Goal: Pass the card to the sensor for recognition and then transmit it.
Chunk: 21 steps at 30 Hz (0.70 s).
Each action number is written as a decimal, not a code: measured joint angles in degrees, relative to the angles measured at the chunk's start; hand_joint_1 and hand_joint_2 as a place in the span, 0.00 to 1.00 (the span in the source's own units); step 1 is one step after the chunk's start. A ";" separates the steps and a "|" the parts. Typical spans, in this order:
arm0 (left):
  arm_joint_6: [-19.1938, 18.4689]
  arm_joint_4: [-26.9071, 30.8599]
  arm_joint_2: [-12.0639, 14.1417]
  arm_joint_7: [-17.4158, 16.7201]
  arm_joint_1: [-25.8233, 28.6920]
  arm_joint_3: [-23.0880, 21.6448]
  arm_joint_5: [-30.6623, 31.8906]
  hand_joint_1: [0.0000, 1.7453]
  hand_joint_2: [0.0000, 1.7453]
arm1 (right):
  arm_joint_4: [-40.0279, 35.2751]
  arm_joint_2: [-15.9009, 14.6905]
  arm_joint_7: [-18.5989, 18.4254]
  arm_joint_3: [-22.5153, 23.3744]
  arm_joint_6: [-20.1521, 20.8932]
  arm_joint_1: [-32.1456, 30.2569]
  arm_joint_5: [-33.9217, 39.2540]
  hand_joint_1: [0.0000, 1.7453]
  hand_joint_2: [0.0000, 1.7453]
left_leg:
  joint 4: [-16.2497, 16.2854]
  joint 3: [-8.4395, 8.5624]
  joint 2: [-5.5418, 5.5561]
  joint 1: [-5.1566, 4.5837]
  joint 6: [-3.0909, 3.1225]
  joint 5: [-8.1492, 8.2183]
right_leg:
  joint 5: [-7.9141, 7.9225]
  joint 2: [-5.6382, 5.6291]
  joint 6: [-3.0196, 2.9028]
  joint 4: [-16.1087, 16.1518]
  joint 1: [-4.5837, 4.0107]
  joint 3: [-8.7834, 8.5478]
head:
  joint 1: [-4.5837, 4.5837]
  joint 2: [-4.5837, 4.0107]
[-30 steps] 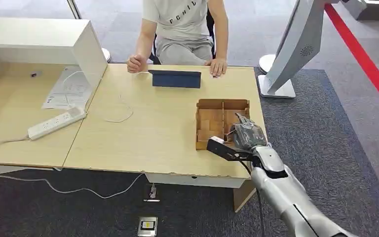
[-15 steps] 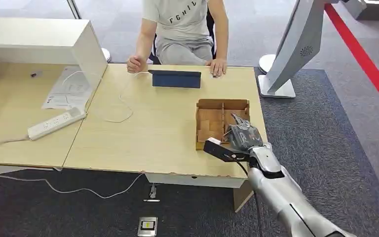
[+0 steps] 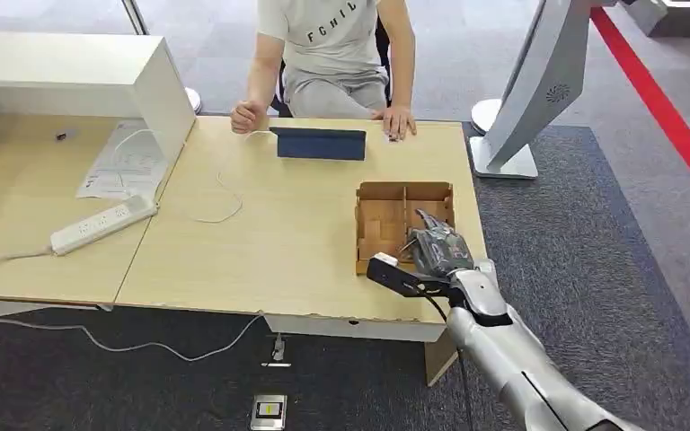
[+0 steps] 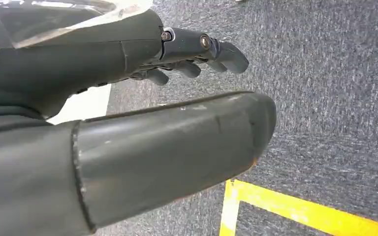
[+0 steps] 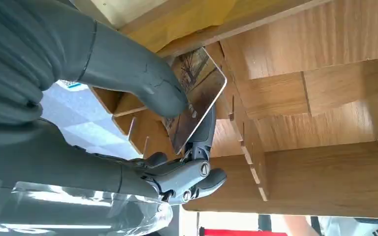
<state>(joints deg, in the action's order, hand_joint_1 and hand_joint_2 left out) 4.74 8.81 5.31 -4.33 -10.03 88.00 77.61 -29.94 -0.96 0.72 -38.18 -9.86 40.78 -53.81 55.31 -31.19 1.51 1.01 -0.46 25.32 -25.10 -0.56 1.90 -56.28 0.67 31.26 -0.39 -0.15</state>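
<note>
Over the wooden table (image 3: 296,233), landmark is the compartment box (image 3: 404,191) near its right edge. Person (image 3: 337,45) sits at the far side of the table from the box, one hand (image 3: 399,121) flat on the tabletop, the other (image 3: 246,116) fisted. Dark blue sensor stand (image 3: 321,143) is beyond the box, just in front of the person. White power strip (image 3: 103,224) lies well to the left of the box on the neighbouring desk. My right hand (image 3: 436,249) sits over the box's near compartments, thumb (image 5: 142,78) and a finger pinching the card (image 5: 197,93): card is tilted, partly inside the box among the dividers. My left hand (image 4: 142,103) hangs over grey carpet, nothing held, fingers (image 4: 202,46) loosely extended.
</note>
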 joint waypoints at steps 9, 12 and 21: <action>-0.02 0.00 0.00 0.26 0.00 0.00 0.02 0.00 0.00 | 0.04 -0.22 0.90 -0.22 -1.60 -0.08 1.05 1.00 1.00 | 0.00 0.00 0.00 0.00 0.00 0.00 | 0.00 0.00 0.00 0.00 0.00 0.01 | -0.02 0.00; -0.07 0.00 0.00 0.44 0.01 0.00 0.11 0.00 0.00 | -0.04 -0.48 1.95 -0.42 -3.81 -0.03 1.36 1.00 1.00 | 0.00 -0.01 0.00 0.00 0.00 0.00 | 0.00 0.00 0.00 0.00 0.00 0.01 | -0.02 0.00; -0.22 0.00 -0.02 1.03 0.04 0.00 0.24 0.00 0.00 | -2.59 -1.77 5.81 -0.35 -10.97 2.58 3.08 1.00 1.00 | 0.00 0.00 -0.01 0.00 0.00 0.00 | 0.01 -0.01 -0.01 0.00 0.00 0.01 | -0.02 0.00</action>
<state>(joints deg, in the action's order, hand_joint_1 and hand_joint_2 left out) 4.52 8.81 5.29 -3.30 -9.99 88.00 77.85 -32.53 -2.73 6.54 -38.54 -20.83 43.36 -50.73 55.32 -31.19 1.50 1.00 -0.47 25.31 -25.09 -0.57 1.89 -56.28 0.68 31.26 -0.42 -0.15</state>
